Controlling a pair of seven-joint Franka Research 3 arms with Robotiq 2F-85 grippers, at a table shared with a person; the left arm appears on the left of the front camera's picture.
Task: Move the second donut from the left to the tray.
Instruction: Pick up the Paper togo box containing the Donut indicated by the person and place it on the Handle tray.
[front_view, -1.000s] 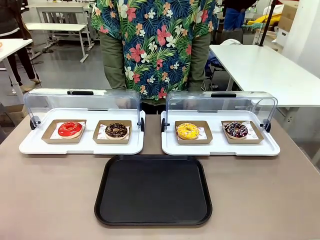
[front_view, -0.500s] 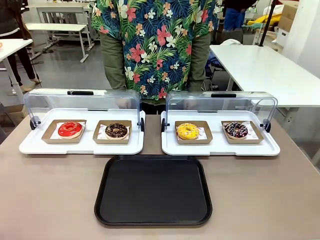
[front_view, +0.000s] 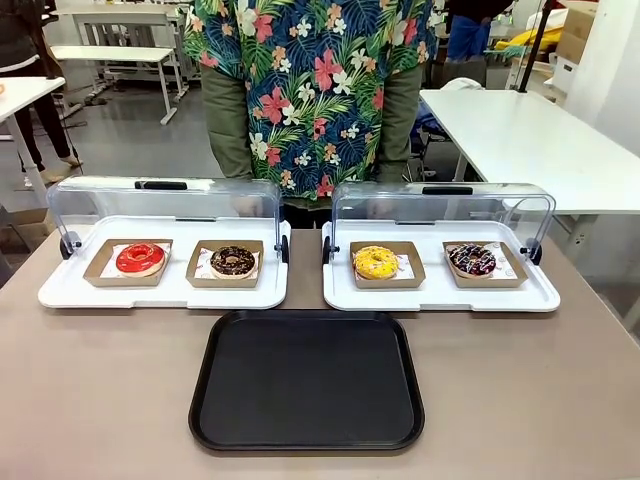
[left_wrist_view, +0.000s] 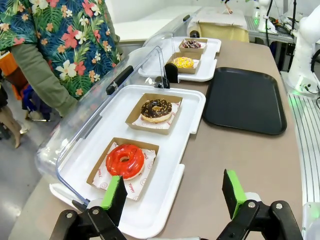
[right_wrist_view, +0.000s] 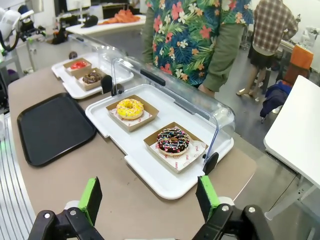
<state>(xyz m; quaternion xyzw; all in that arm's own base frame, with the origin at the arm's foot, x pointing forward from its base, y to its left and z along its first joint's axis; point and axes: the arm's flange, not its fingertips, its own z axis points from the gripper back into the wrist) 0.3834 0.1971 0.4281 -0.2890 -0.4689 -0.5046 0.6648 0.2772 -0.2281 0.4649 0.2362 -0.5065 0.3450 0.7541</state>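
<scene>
The chocolate-iced donut (front_view: 233, 261), second from the left, sits in its brown cardboard holder on the left white display tray (front_view: 70, 292); it is also seen in the left wrist view (left_wrist_view: 156, 109) and, far off, in the right wrist view (right_wrist_view: 91, 77). The black tray (front_view: 306, 381) lies bare at the table's near middle, also seen from the left wrist (left_wrist_view: 245, 99) and the right wrist (right_wrist_view: 52, 127). My left gripper (left_wrist_view: 174, 197) hangs open above the table's left end, nearest the red donut (left_wrist_view: 125, 160). My right gripper (right_wrist_view: 149, 199) hangs open above the right end, short of the streaked donut (right_wrist_view: 173, 140).
A red donut (front_view: 140, 258) lies left of the chocolate one. The right display tray (front_view: 345, 296) holds a yellow donut (front_view: 375, 262) and a dark streaked donut (front_view: 472, 260). Both clear lids (front_view: 165, 200) stand raised at the back. A person in a floral shirt (front_view: 310, 90) stands behind.
</scene>
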